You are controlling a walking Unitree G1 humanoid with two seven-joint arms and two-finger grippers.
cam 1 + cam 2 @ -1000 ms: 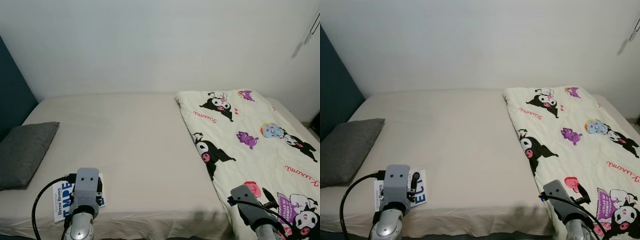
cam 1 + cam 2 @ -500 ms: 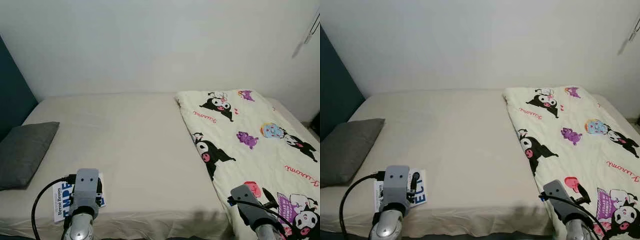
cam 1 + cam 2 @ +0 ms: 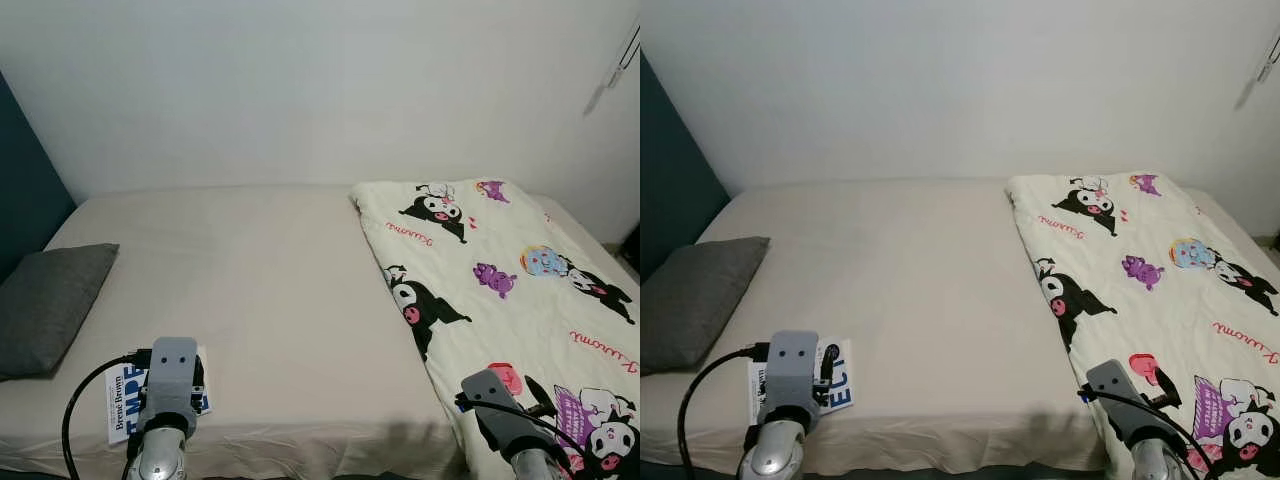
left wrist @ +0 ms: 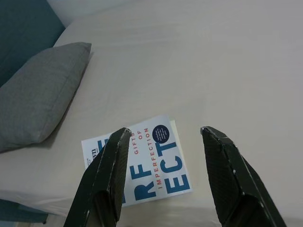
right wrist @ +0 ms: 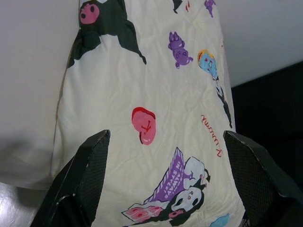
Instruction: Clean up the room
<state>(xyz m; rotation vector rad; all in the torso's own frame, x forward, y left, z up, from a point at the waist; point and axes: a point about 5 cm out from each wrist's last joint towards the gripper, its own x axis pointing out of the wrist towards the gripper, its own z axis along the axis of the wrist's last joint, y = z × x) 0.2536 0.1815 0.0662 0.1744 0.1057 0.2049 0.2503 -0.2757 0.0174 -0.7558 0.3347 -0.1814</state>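
Note:
A white book (image 4: 151,161) with blue and red lettering lies flat on the beige bed (image 3: 260,270), near its front left edge. My left gripper (image 4: 164,131) hovers well above the book, open, its two black fingers (image 4: 111,175) apart and touching nothing. A cream blanket (image 3: 480,270) printed with cartoon figures covers the right half of the bed. Over the blanket's front part, my right gripper (image 5: 166,135) is open and holds nothing. In the eye views the grey wrist housings (image 3: 172,378) hide the fingers.
A grey pillow (image 3: 45,305) lies at the bed's left end, beside a dark teal panel (image 3: 20,180). A white wall (image 3: 320,90) runs behind the bed. Dark floor (image 5: 270,109) lies past the blanket's right edge.

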